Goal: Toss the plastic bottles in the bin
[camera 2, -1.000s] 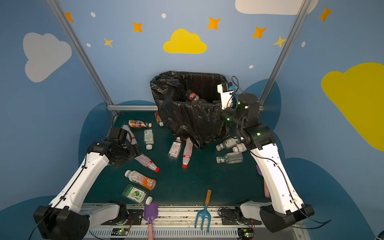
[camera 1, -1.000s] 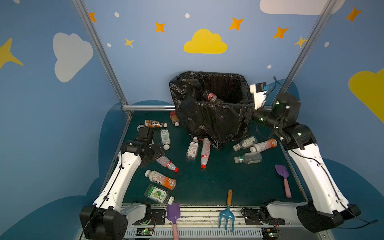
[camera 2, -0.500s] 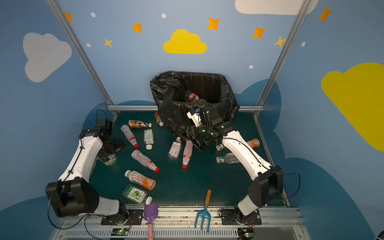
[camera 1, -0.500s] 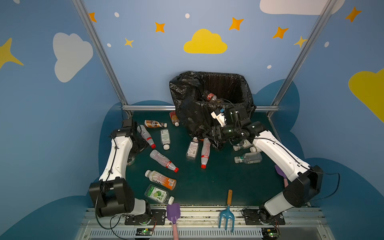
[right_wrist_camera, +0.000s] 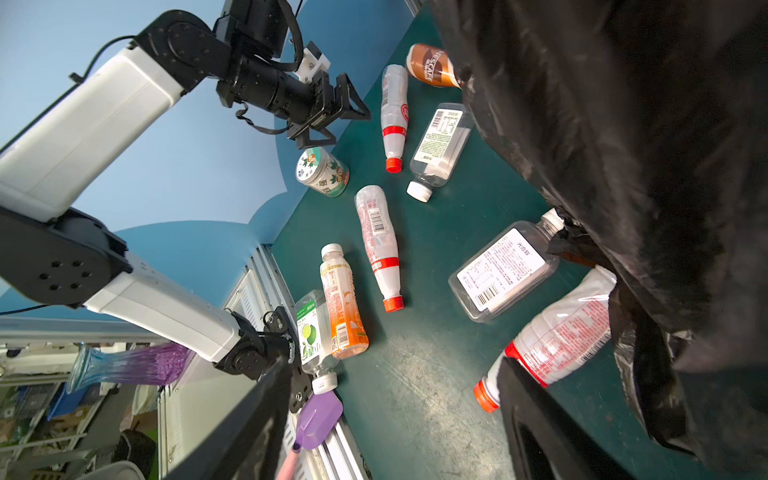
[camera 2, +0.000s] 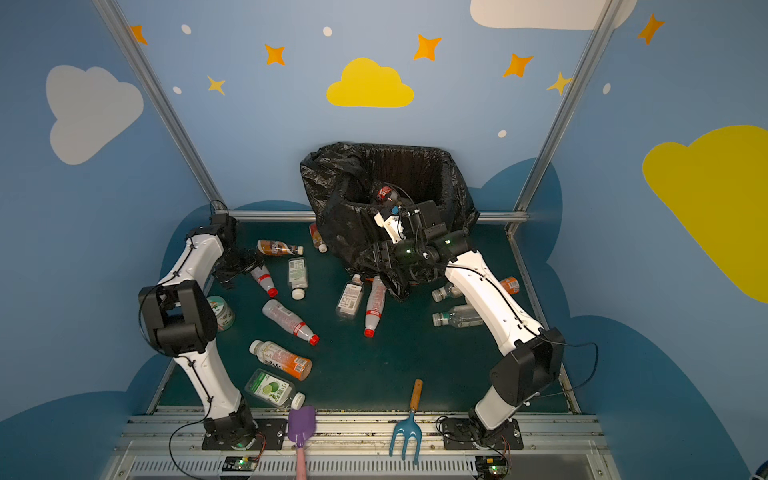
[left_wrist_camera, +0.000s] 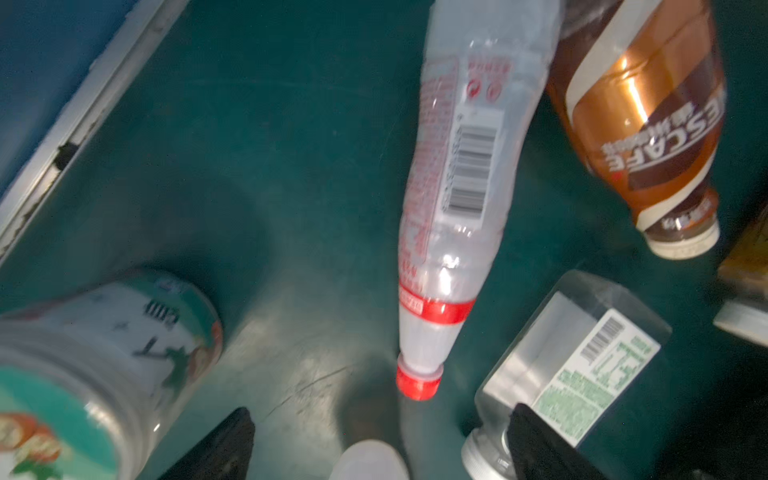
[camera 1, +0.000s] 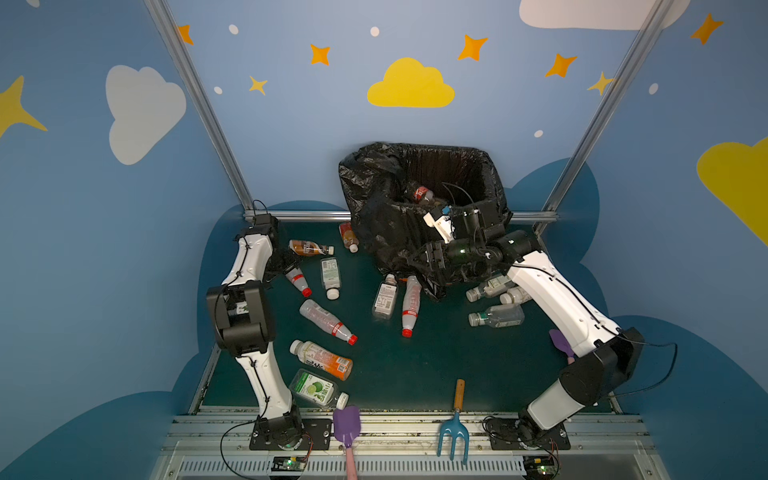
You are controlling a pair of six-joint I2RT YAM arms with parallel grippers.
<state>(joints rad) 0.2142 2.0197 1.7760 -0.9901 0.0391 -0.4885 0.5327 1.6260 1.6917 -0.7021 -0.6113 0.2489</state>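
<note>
Dropping off the bin rim to mid-frame, our right end effector is open, empty; the left end effector, open too, reaches a red-capped bottle: we judge picking resumes.

Jar half behind left arm, cropped and blurred in left wrist view, coffee bottle cut by that view's edge, right-side bottles and right shovel partly under right arm, bin contents mostly unseen
</note>
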